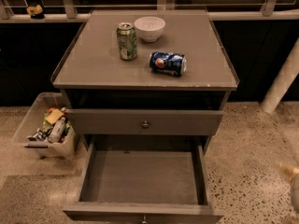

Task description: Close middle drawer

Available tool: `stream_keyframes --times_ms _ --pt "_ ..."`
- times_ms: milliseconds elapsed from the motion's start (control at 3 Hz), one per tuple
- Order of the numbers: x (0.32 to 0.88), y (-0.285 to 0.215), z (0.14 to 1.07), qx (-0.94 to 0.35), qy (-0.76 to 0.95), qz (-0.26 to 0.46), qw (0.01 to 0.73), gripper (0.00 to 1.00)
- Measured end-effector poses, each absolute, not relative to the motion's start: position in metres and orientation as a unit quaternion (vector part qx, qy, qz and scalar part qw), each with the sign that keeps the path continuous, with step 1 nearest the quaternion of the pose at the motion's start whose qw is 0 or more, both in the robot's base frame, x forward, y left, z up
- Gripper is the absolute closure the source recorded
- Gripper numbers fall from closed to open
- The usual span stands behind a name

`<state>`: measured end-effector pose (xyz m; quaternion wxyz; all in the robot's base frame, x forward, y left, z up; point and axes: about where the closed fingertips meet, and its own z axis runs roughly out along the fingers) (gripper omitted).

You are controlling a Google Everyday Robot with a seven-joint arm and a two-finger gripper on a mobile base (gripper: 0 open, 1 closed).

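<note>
The middle drawer [142, 177] is pulled far out of the grey cabinet; it is empty, and its flat front [140, 213] with a small knob lies at the bottom edge of the view. The uppermost drawer [145, 122] above it is shut. The lowest drawer is hidden beneath the open one. My gripper [292, 186] shows only as a pale shape at the lower right edge, over the floor, to the right of the open drawer and apart from it.
On the cabinet top [93, 69] stand a green can [127, 41] and a white bowl [149, 28], and a blue can [168, 63] lies on its side. A clear bin of clutter [46, 127] sits on the floor at left. A pale slanted post or arm part [281, 80] is at right.
</note>
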<state>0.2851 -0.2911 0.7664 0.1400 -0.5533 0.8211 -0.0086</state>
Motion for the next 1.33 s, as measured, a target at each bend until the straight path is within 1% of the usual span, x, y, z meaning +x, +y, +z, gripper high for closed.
stream_keyframes --times_ms 333,667,1333 --pt "0.24 -0.321 0.639 -0.523 0.85 0.044 0.04 0.0" --pt "0.211 -0.337 0.574 -0.499 0.863 0.083 -0.007 0.0" --pt "0.204 -0.335 0.56 -0.503 0.857 0.108 -0.014 0.0"
